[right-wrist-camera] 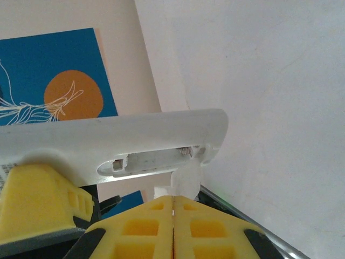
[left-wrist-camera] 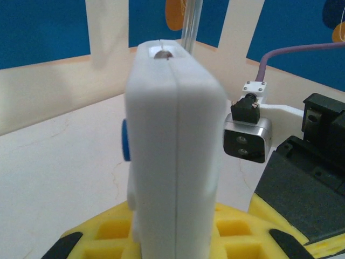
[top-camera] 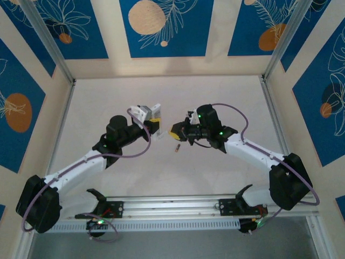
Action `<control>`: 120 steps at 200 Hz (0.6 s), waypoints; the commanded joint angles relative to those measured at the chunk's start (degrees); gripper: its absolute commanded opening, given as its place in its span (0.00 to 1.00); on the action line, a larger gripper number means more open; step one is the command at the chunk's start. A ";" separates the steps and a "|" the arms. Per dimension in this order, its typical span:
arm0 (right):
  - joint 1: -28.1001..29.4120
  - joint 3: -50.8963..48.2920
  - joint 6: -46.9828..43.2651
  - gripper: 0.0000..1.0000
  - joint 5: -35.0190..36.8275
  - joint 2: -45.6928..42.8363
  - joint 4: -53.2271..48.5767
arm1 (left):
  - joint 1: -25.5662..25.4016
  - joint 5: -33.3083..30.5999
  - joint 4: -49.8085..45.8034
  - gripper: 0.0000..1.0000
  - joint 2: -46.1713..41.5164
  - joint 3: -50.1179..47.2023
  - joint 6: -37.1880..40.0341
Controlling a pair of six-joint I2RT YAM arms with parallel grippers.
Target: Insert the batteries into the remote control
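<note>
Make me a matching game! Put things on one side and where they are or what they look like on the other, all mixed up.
Things:
1. remote
2. battery
3. right end effector
4. wall

Place, colour or state:
A. lying on the table
B. blue with orange shapes
C. gripped by the left end effector
D. shut tight

Pairs: 1-C, 2-A, 3-D, 4-B

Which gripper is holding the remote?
The left gripper: its yellow fingers clamp the white remote. The right gripper has its fingers pressed shut against each other beside the remote's battery bay.
</note>
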 commanded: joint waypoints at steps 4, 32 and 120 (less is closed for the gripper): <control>0.13 -1.92 -0.30 0.08 -0.01 1.76 -1.39 | -0.55 2.28 7.05 0.00 0.15 -0.98 -3.16; 0.05 -3.35 -0.17 0.04 0.04 2.34 -0.68 | -0.56 1.07 7.06 0.00 0.16 -2.47 -3.34; -5.81 -6.45 -4.98 0.00 0.79 -3.60 -6.38 | -0.56 -3.82 0.68 0.00 -0.81 -4.19 -1.24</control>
